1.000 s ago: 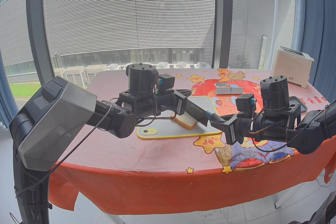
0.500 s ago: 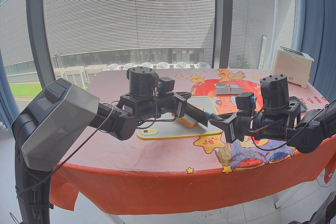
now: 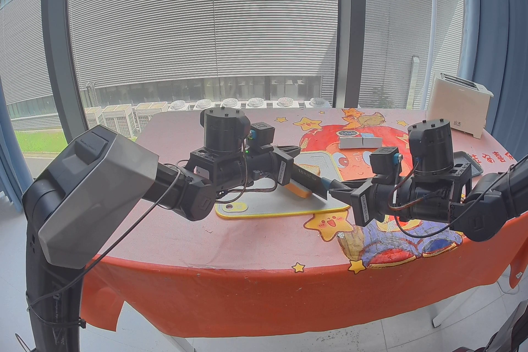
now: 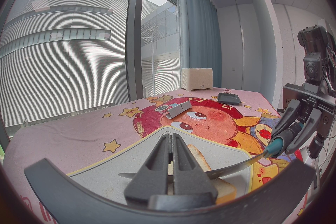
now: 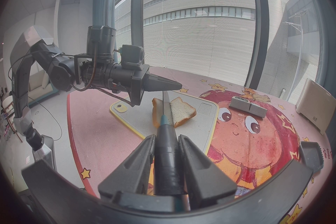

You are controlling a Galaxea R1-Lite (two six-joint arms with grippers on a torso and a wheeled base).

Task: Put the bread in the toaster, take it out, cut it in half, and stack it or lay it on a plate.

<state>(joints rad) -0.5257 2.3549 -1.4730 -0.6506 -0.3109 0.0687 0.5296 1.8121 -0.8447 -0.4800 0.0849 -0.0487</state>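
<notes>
I am watching the worktop (image 3: 247, 243) first. The cutting board (image 3: 258, 203) is lying on its cloth with nothing pinning it, so I judge that a hard sawing stroke is risking a skid of the whole board. The left gripper (image 4: 171, 140) is hanging over the bread (image 5: 182, 111) with its fingers pressed together and nothing between them. I cannot tell whether it is touching the slice; if it is not, the bread, bent up in a V, could slide or tear under the blade. The right gripper (image 5: 166, 137) is clamping the knife (image 4: 241, 165) by its handle. The blade is lying across the slice near its middle, just beside the left gripper's tip, so a clash is possible.
</notes>
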